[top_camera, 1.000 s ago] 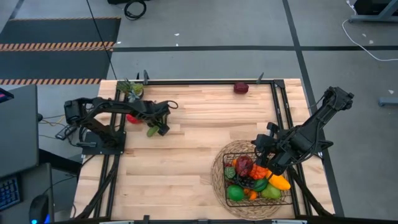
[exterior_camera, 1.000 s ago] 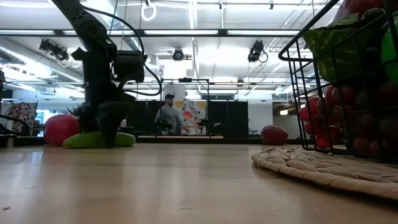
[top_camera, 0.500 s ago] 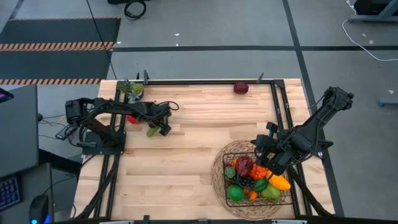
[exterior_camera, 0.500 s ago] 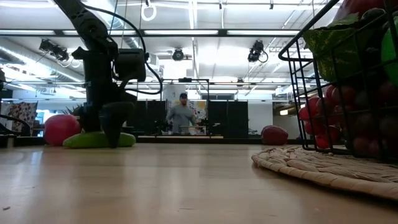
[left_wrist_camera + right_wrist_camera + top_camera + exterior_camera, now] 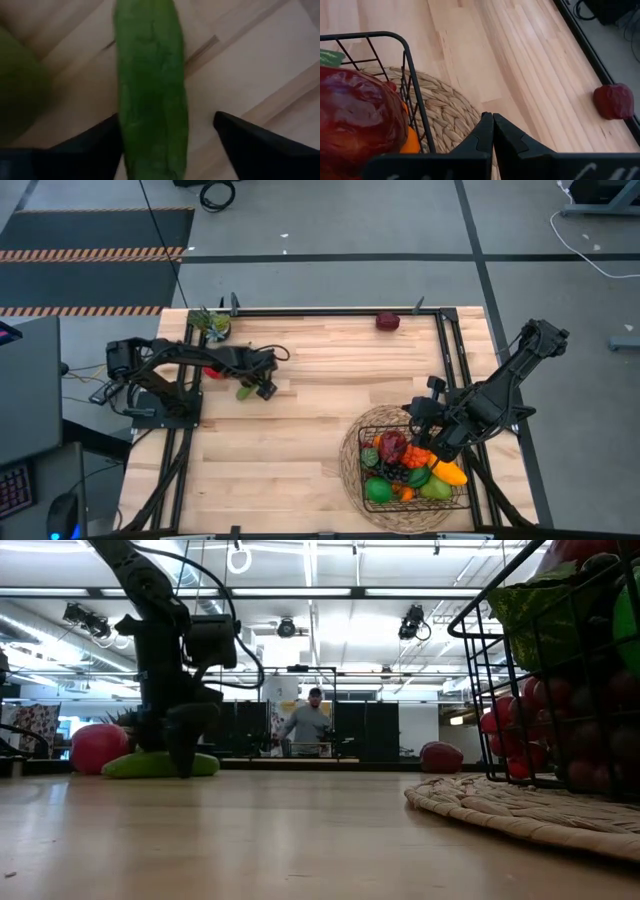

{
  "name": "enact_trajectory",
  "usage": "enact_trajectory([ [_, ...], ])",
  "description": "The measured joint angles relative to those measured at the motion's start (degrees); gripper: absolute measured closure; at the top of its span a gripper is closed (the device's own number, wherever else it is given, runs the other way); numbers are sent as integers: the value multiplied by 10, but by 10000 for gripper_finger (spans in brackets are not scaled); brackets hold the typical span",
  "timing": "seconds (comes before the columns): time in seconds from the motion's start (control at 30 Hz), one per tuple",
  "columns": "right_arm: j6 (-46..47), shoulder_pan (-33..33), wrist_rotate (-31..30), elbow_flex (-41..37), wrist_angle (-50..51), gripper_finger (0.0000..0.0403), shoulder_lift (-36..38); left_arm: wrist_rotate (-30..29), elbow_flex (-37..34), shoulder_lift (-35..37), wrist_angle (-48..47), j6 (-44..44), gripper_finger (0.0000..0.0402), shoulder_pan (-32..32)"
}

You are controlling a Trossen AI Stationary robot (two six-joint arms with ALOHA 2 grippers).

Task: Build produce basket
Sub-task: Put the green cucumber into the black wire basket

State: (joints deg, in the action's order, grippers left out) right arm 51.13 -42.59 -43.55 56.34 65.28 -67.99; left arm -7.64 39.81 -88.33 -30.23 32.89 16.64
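Left gripper [image 5: 167,135], fingers apart, straddles the cucumber [image 5: 150,90] lying 12-to-6 between them; right gripper [image 5: 493,125] clenched empty near the basket [image 5: 415,95]

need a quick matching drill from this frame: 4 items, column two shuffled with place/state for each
Items:
1. green cucumber
2. dark red fruit
3. right gripper
4. wire basket

Places/states:
A. sits on the round woven mat, full of produce
B. lies flat on the table between the left gripper's fingers
C. alone at the table's far edge
D. shut, empty, above the basket's corner

Pairs: 1-B, 2-C, 3-D, 4-A
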Motion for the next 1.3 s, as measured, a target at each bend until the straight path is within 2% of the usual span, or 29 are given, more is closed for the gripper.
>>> enact_trajectory([
  [0.3, -8, 0, -4, 0, -2, 386, 0, 1, 2, 0, 15, 1, 266, -29],
  [0.43, -16, 0, -5, 0, -2, 386, 0, 19, 34, -4, 28, 12, 270, -51],
  [0.6, -18, 0, -5, 0, -2, 386, 0, 15, 94, -2, 42, 7, 269, -92],
  [0.7, -21, 0, -8, 0, -2, 386, 0, 13, 141, -2, 45, -9, 247, -121],
  [0.83, -32, -1, -39, 7, -1, 386, 0, 11, 205, -2, 61, -44, 235, -161],
  [1.0, -34, -17, -74, 49, -7, 386, 1, -23, 263, -1, 101, -86, 253, -206],
  [1.1, -38, -35, -111, 60, -18, 386, 1, -44, 281, -1, 128, -116, 262, -227],
  [1.3, -99, -51, -244, 54, -111, 386, 0, -53, 281, -4, 240, -188, 250, -265],
])
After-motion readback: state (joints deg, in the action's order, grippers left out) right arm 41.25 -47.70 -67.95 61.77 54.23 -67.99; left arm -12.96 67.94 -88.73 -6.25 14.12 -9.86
